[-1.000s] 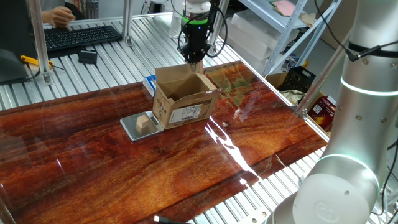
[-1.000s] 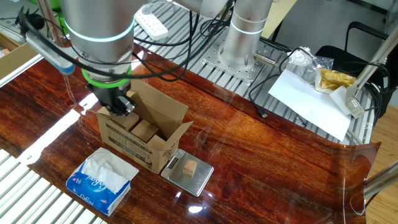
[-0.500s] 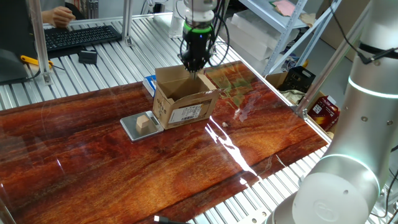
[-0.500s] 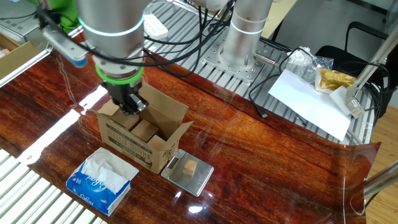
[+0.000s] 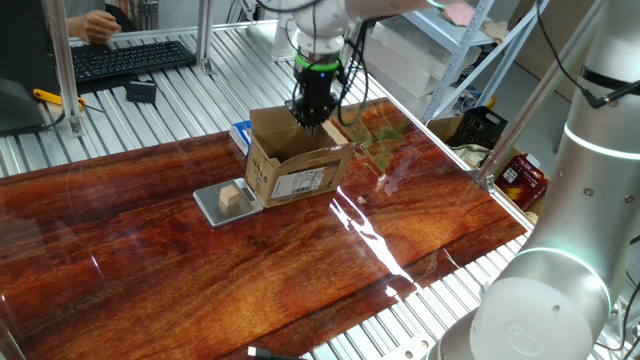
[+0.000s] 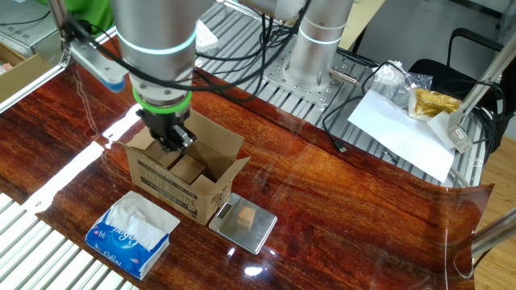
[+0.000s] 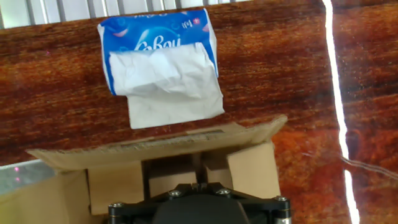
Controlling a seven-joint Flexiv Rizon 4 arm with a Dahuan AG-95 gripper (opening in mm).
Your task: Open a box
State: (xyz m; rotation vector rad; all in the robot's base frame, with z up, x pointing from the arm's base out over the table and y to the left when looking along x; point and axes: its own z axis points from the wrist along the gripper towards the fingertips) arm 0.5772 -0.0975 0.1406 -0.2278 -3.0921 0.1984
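The box is a small brown carton with a white barcode label on its front. It stands on the dark wooden table. One outer flap stands up at the back and another leans outward, while brown blocks lie inside. My gripper is shut, and its tips are dipped into the open top of the box. Seen from the other side, the gripper sits just above the blocks. In the hand view the closed gripper points down over those blocks with nothing in it.
A small grey scale carrying a tan wooden cube stands against the box. A blue-and-white tissue packet lies beside the box on its other side. A second silver robot arm stands at the right. White papers lie past the table's end.
My shut gripper has moved from the box's edge to over its middle and sunk a little into the opening. The box and the scale have stayed put.
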